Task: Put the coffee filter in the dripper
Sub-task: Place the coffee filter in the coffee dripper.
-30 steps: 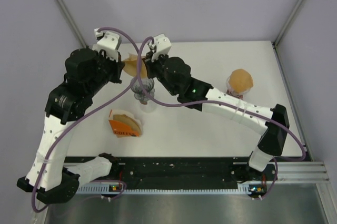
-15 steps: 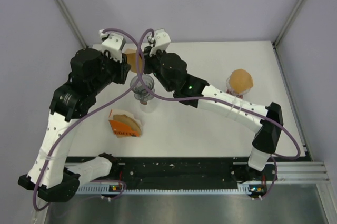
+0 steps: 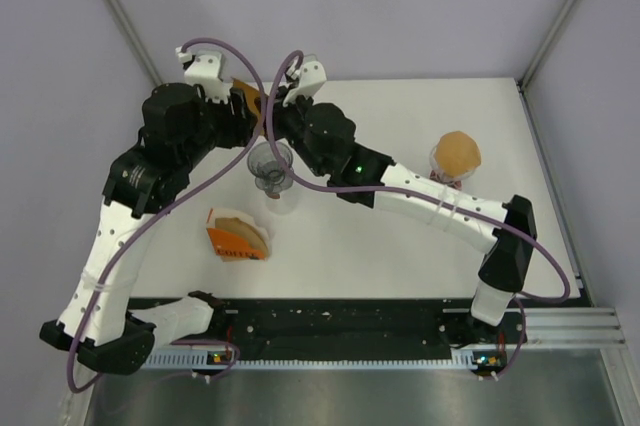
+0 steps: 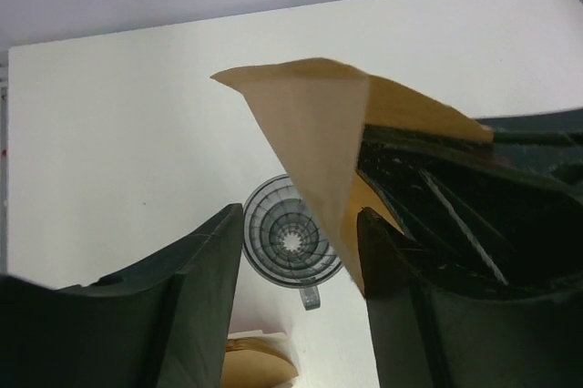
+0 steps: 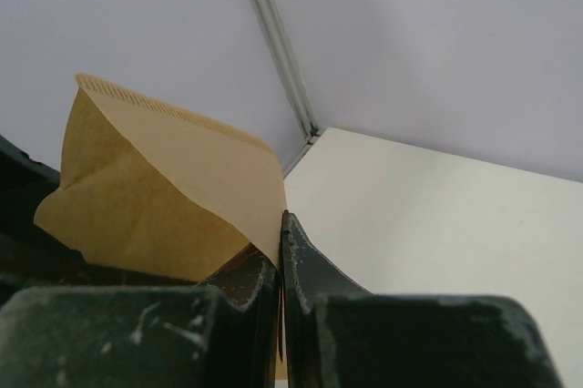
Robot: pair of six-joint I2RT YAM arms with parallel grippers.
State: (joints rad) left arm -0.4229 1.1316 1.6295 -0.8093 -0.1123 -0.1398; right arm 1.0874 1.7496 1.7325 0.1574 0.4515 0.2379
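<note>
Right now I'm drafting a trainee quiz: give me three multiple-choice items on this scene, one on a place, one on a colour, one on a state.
1. Where is the dripper? A) on the table B) on a shelf C) in a sink
2. What colour is the coffee filter? A) white B) blue C) brown
3. How is the right gripper? A) open, empty B) shut on the coffee filter C) shut on the dripper
Answers: 1 A, it stands on the tabletop; 2 C, brown in both wrist views; 3 B, it pinches the filter's edge.
</note>
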